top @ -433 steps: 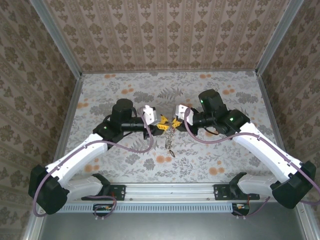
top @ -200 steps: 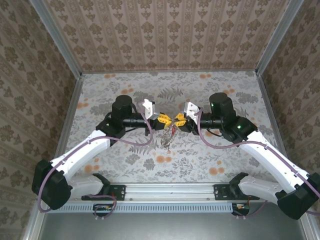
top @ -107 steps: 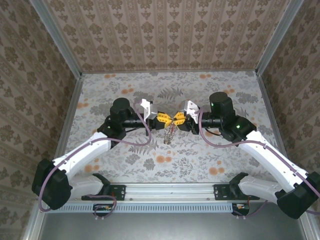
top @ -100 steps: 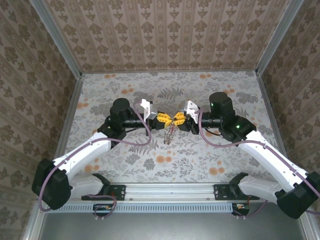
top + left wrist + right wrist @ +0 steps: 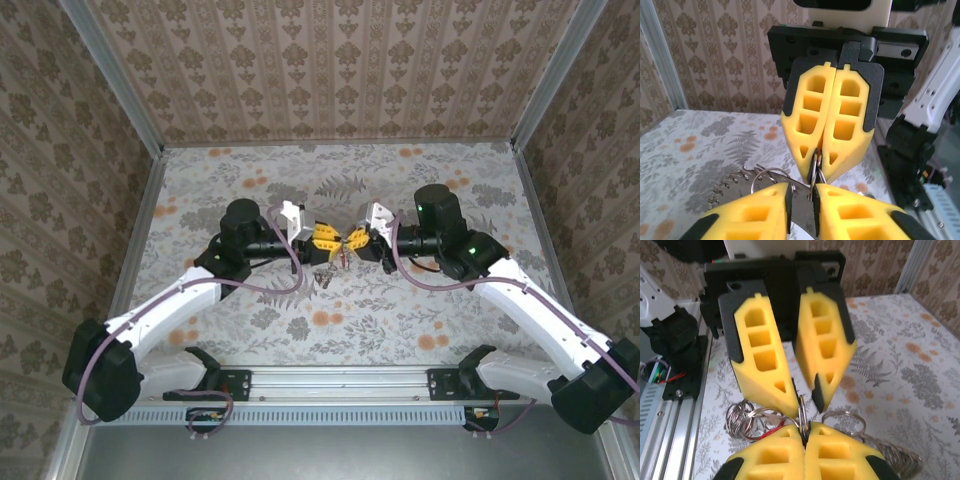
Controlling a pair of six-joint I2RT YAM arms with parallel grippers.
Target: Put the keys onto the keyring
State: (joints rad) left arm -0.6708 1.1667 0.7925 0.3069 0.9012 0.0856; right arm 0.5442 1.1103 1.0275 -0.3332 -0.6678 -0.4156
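Observation:
My right gripper (image 5: 804, 432) is shut edge-on on a thin metal keyring (image 5: 802, 415), seen pinched between its yellow tips in the left wrist view (image 5: 813, 172). My left gripper (image 5: 805, 395) faces it tip to tip with its fingers a little apart; the ring stands in that gap, close to one pad. From above, the left gripper (image 5: 333, 240) and right gripper (image 5: 347, 241) meet over the table's middle, and the keys (image 5: 322, 272) hang below. The toothed fan of keys (image 5: 732, 182) and a red piece (image 5: 772, 432) trail beside the ring.
More loose rings (image 5: 740, 420) hang left of the pinched one and another ring (image 5: 842, 422) to its right. The flowered tabletop (image 5: 400, 320) lies below, walled by patterned panels. A metal rail (image 5: 340, 380) runs along the near edge.
Both grippers have risen slightly, still tip to tip. The hanging bunch of keys has risen, shortened and swung slightly left. The left fingers now stand apart.

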